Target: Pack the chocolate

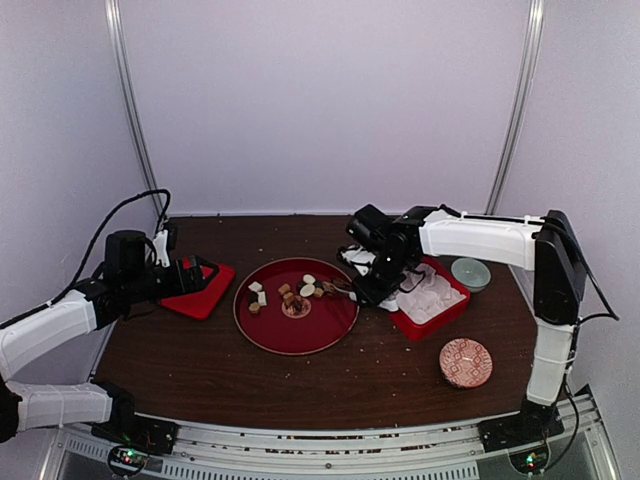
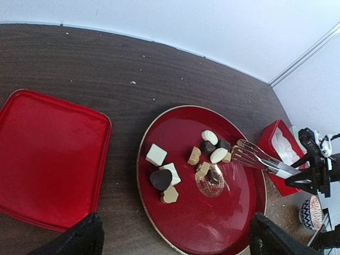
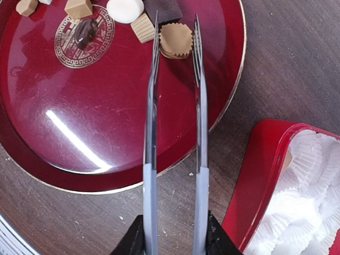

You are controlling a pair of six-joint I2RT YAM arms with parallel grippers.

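- Nearest, a small patterned bowl (image 1: pixel 466 362) in red and white sits on the dark wood table (image 1: pixel 200 385), in front of the right arm's base.
- Further in, a round red plate (image 1: pixel 296 335) with a thin gold rim lies mid-table. It has a gold key-pattern emblem (image 3: pixel 85 33) at its centre, which bears no letters that can be read.
- Most of the chocolate (image 2: pixel 160 179) in view lies on that plate, in a loose cluster on and around the emblem: dark, tan and cream-white pieces, 1 dark piece right on the emblem.
- The left gripper (image 1: pixel 205 270) hovers at the plate's left, over a flat red lid (image 2: pixel 48 159). Its 2 fingers (image 2: pixel 82 239) are spread wide, with nothing between them.
- The right gripper (image 3: pixel 174 239) is closed around the handles of metal tongs (image 3: pixel 151 133), its dark fingers (image 3: pixel 215 241) pressing from both sides.
- The tong tips reach over the plate's right rim and stand either side of 1 tan fluted piece (image 3: pixel 176 40). The left tip is at its edge, and I cannot tell whether it is squeezed.
- Just right of the plate stands a red box (image 3: pixel 255 170) filled with crinkled white paper cups (image 3: pixel 303 202).
- Beyond the box, a small pale green dish (image 1: pixel 470 272) rests near the table's far right edge.
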